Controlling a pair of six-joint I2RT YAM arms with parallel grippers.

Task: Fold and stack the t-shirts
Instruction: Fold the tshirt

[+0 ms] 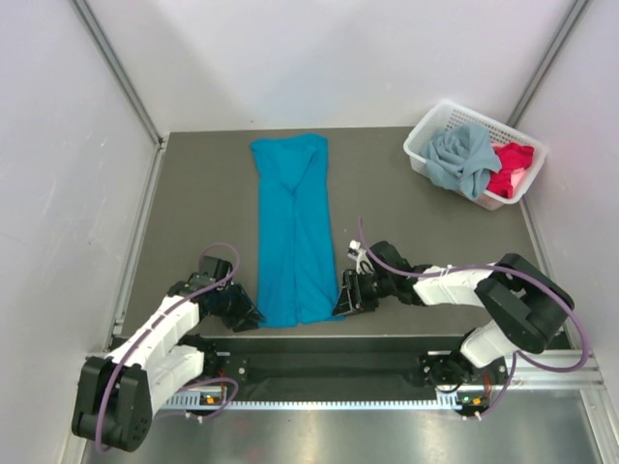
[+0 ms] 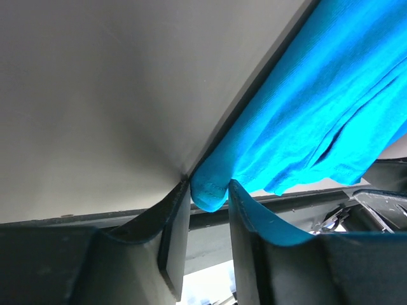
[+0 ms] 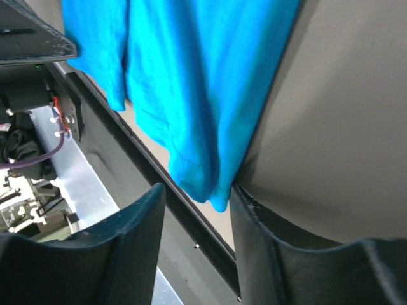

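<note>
Teal shirt lies folded in a long strip on the counter. My left pincer sits narrow around its near left corner; whether it grips, I cannot tell. My right pincer stands parted around the near right corner.

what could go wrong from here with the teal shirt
The right gripper is open, with only a corner tip of the teal t-shirt beside one finger; closing could miss it. The left gripper has just a small corner bunch between its fingers; it may slip on lifting and skew the fold.
</note>
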